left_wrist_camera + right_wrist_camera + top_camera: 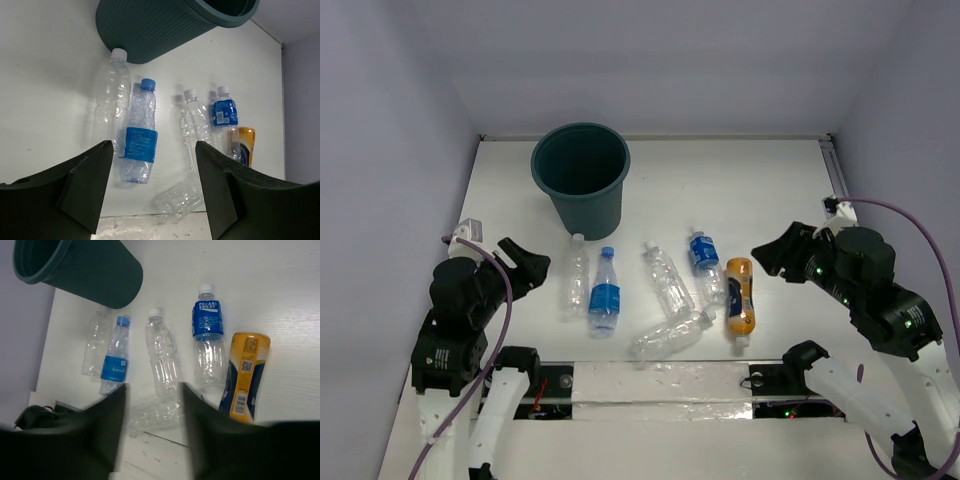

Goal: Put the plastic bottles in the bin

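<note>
Bin: the bin (580, 175) is stood upright on the white surface (750, 180), upper left of centre in the top view.
Bottles: six are laid flat just below the bin: clear bottle (576, 275), blue-capped bottle (605, 295), two more clear ones, blue-labelled bottle (705, 262), orange bottle (740, 295).
Left tool: the left tool (527, 265) is held released at the frame's left, nothing grasped.
Right tool: the right tool (775, 255) is held released at the right, nothing grasped.

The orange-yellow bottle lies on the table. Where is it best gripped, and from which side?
Probably across the mid-body of the orange-yellow bottle, from above with the nearer right gripper. It lies flat, long axis running near to far, so the jaws should close across its width. The white-capped blue-labelled bottle crowds its left side.
</note>
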Tool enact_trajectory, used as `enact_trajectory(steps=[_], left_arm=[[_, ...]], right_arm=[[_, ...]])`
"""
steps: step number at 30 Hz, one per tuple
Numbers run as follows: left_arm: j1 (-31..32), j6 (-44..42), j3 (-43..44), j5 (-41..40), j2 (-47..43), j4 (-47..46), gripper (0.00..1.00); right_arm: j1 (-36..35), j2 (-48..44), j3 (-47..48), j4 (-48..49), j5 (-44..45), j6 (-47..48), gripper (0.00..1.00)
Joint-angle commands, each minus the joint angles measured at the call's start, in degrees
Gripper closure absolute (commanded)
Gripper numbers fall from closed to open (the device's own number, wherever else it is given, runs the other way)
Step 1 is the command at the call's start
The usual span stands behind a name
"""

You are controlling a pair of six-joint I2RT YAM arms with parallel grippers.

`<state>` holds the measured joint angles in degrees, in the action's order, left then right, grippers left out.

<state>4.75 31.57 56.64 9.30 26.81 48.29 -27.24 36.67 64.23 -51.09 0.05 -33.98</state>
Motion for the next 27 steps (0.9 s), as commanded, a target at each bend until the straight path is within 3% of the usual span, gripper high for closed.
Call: enact_trajectory(steps=[1, 4, 8, 18, 19, 20, 21, 22, 23, 25, 27], left_arm=[[-0.2, 0.0, -0.8, 0.9, 0.6, -1.4, 0.37], [-0.2, -0.2, -3.2, 1.8, 1.8, -1.0, 0.7], [-0.2, 0.0, -5.8, 1.6, 3.9, -0.7, 0.97], [2.3, -0.7, -10.1, -3.9, 13.0, -5.5, 1.0], [2.8, -0.8, -10.3, -5.2, 13.5, -6.0, 0.94], [3.8, -0.7, -10.7, -6.4, 14.0, -7.2, 0.8], [4.4, -0.2, -11.0, -6.5, 15.0, -8.0, 0.72], [5.1, 0.2, -11.4, -6.5, 15.6, -9.1, 0.65], [5.9, 0.7, -12.5, -6.7, 16.3, -11.5, 0.51], [8.9, 2.3, -14.0, -8.1, 19.5, -13.7, 0.35], [11.6, 2.9, -14.5, -11.3, 23.6, -17.0, 0.27]], right_arm=[[-0.2, 0.4, -0.1, -0.9, -0.7, -1.3, 0.61], [-0.2, 1.1, -1.6, -2.0, -0.2, -1.0, 1.0], [-0.2, 1.4, -4.9, -0.7, 1.1, -1.3, 1.0], [0.3, 5.0, -12.5, 5.3, 4.5, -1.9, 1.0], [0.9, 5.6, -12.7, 5.4, 5.0, -1.4, 0.91], [0.9, 5.9, -12.9, 5.6, 5.0, -1.2, 0.82], [1.5, 6.0, -13.1, 5.9, 5.0, -0.9, 0.71], [2.3, 5.9, -13.4, 6.3, 5.1, -0.5, 0.45], [2.8, 5.9, -14.4, 7.0, 5.1, -0.3, 0.34], [4.8, 6.1, -15.3, 7.7, 4.6, 0.0, 0.14], [6.3, 7.5, -14.9, 7.7, 4.2, 0.4, 0.06]])
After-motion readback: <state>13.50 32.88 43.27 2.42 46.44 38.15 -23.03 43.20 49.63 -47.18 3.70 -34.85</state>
